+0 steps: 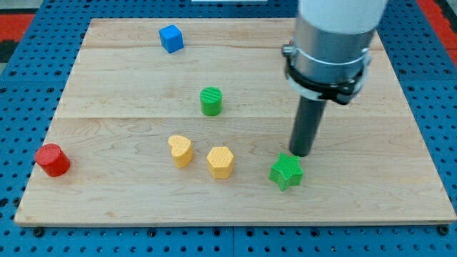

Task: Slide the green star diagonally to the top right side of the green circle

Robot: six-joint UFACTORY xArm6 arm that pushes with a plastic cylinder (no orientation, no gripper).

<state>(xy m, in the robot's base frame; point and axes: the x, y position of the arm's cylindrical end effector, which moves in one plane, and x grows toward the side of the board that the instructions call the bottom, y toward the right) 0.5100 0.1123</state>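
The green star (286, 172) lies on the wooden board toward the view's bottom right. The green circle (211, 101), a short cylinder, stands near the middle of the board, up and to the left of the star. My tip (300, 153) is just above the star's upper right edge, touching or almost touching it. The rod hangs from the grey arm body at the view's top right.
A yellow heart (181, 150) and a yellow hexagon (221, 161) sit left of the star. A blue cube (171, 38) is at the view's top left. A red cylinder (53, 160) is at the left edge. The board (107, 78) rests on blue pegboard.
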